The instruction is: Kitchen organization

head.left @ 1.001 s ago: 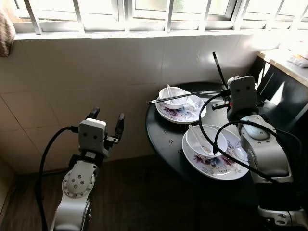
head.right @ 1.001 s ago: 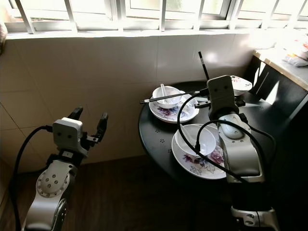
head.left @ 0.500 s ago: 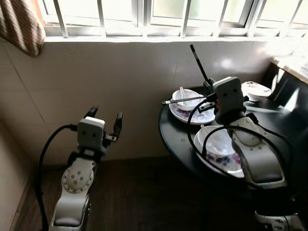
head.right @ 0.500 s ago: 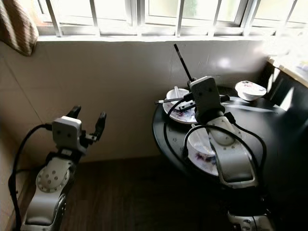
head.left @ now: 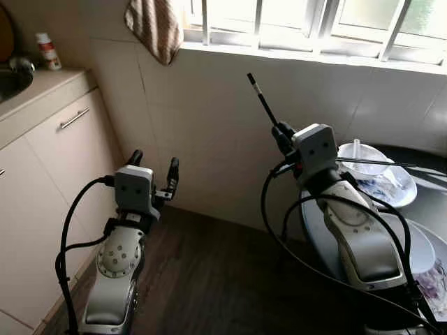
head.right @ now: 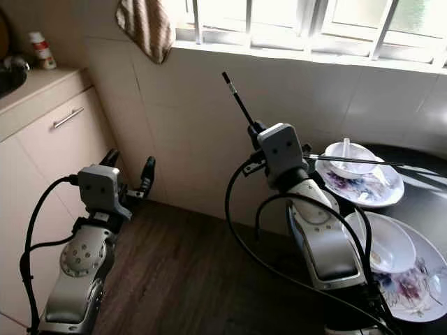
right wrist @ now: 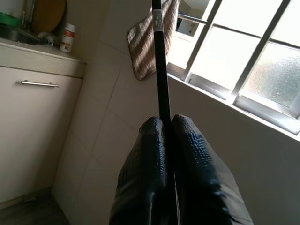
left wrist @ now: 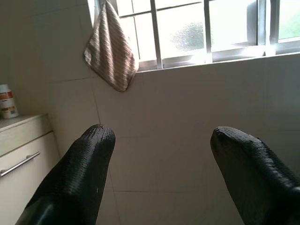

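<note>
Chopstick (right wrist: pixel 161 70), black with a pale band near its tip, stands up at a slant from the right gripper (right wrist: pixel 167 129), whose fingers (right wrist: pixel 145 159) are pressed together on it, raised before the tiled wall (head.left: pixel 209 125) to the left of the round black bench (head.right: pixel 412 174). On that bench a flowered plate (head.right: pixel 377 188) carries a white bowl (head.right: pixel 347 159) with a spoon (head.right: pixel 345 146) in it and another chopstick (head.right: pixel 349 160) laid across its rim. Nearer the robot, a second flowered plate (head.right: pixel 419 279) holds a second white bowl (head.right: pixel 387 244); what lies in that bowl I cannot tell. The left gripper (head.left: pixel 154 166) hangs in the air over the dark wood floor (head.left: pixel 209 279), its fingers (left wrist: pixel 79 164) wide apart and holding nothing. Beyond it stands a pale cabinet (head.left: pixel 63 160) with a bar handle (head.left: pixel 73 118), and on its top a small bottle (head.left: pixel 47 50). A striped cloth (head.left: pixel 155 26) hangs at the left edge of the barred window (head.left: pixel 314 21).
</note>
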You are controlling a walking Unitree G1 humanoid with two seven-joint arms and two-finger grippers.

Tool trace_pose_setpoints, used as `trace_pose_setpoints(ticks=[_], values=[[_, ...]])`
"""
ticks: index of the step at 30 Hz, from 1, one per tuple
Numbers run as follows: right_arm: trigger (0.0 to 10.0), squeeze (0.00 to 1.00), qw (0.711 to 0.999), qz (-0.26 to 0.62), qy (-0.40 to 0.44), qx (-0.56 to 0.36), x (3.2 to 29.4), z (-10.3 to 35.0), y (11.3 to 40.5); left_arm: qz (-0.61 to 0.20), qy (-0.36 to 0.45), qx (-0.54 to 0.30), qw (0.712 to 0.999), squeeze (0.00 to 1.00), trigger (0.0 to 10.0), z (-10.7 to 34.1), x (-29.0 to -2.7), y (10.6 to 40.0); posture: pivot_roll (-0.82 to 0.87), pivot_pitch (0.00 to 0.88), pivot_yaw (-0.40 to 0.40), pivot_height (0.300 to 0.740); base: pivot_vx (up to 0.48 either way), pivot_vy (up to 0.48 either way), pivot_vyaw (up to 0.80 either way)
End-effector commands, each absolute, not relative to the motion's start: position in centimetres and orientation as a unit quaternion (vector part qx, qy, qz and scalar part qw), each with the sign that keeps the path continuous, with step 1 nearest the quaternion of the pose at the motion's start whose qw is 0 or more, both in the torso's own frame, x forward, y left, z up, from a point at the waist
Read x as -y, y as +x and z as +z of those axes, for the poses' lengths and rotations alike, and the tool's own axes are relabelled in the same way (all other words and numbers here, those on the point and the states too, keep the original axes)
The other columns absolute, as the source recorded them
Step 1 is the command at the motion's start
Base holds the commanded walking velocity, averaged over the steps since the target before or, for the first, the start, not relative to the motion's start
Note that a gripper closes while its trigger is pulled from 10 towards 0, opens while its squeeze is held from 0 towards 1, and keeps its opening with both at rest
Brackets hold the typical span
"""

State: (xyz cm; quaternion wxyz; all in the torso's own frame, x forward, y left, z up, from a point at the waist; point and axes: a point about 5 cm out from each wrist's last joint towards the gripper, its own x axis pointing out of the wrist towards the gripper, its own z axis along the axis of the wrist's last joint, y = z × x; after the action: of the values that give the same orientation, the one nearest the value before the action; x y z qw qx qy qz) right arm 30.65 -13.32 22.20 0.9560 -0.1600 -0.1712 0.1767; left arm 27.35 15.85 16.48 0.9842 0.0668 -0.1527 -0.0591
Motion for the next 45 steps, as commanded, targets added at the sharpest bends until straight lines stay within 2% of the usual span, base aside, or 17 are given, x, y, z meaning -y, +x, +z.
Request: trace_pose_setpoints(ticks=[1, 8, 26, 45], values=[[0.0, 0.0, 0.955, 0.192, -0.143, 0.178, 12.8, 22.2, 30.5, -0.053, 0.063, 0.137, 0.987, 0.0, 10.0, 16.0, -16.3, 27.4, 0.07, 0.0, -0.042, 0.74, 0.0, 0.0, 0.8], [0.0, 0.0, 0.957, 0.216, -0.109, 0.159, 11.4, 20.2, 29.6, -0.066, 0.064, 0.124, 0.988, 0.0, 10.0, 15.2, -15.5, 27.1, 0.07, 0.0, -0.047, 0.74, 0.0, 0.0, 0.8], [0.0, 0.0, 0.963, 0.197, -0.083, 0.167, 11.2, 19.6, 30.0, -0.082, 0.065, 0.152, 0.983, 0.0, 10.0, 15.6, -14.8, 26.6, 0.1, 0.0, -0.049, 0.74, 0.013, 0.0, 0.79], [0.0, 0.0, 0.969, 0.152, -0.076, 0.18, 12.4, 19.7, 30.6, -0.085, 0.076, 0.171, 0.979, 0.0, 10.0, 16.5, -14.5, 28.1, 0.07, 0.0, -0.025, 0.74, 0.404, 0.0, 0.0]])
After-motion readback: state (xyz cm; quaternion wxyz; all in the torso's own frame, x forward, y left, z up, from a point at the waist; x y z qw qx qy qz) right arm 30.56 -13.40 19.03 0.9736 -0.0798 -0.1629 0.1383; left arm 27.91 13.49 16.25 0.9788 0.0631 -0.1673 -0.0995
